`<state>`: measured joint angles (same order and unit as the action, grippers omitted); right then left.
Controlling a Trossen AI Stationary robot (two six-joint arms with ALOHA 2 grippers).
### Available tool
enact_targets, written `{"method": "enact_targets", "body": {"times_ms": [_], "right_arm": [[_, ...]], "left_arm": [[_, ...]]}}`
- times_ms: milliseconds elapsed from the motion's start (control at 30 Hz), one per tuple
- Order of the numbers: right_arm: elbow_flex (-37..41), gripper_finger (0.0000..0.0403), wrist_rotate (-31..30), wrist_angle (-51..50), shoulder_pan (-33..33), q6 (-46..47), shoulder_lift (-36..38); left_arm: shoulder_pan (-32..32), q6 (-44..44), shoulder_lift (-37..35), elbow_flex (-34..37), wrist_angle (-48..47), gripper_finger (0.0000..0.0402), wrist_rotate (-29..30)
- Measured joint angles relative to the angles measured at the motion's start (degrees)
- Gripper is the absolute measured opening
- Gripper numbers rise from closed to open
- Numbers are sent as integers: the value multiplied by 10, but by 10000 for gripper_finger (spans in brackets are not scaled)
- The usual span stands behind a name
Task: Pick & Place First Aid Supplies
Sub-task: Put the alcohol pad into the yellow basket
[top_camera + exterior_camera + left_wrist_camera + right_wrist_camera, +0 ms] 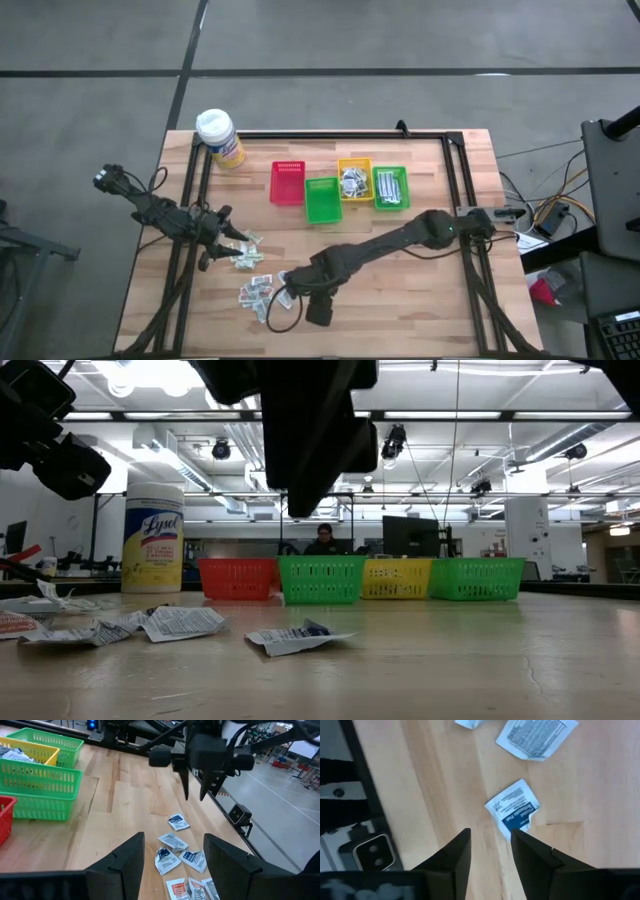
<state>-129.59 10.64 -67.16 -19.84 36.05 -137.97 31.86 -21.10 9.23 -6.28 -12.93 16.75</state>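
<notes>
Risk of a missed or partial pinch on the small white square packet with dark blue print [514, 809], lying flat and slightly crumpled on the pale wooden table [400, 290] near its front edge, just clear of a looser scatter of similar white printed packets [248, 258]. Probable causes: thin, flat stock offering little edge to catch; dark fingertips seemingly set to one side of the packet rather than squarely astride it; possible skidding of the wrapper across the smooth wood under a glancing touch. Secondary hazard: dragging a neighbouring packet along, or folding the target instead of lifting it. Right gripper [194, 797] poised above the packet, pointing straight down, fingers parted with nothing between them, arm reaching diagonally across the table from the right side. Left gripper [174, 840] part open and empty, waiting low over the scatter at the left. Row of small red [287, 183], green [322, 200], yellow [354, 178] and green [390, 188] plastic mesh bins close together, toward the far side.
</notes>
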Motion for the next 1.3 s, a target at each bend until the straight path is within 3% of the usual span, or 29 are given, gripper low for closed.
{"method": "enact_targets", "body": {"times_ms": [900,1300], "right_arm": [[139,116,-4,101,14,-17,1],[175,91,-56,122,13,-4,5]], "left_arm": [[0,1,0,0,0,197,0],[0,1,0,0,0,197,0]]}}
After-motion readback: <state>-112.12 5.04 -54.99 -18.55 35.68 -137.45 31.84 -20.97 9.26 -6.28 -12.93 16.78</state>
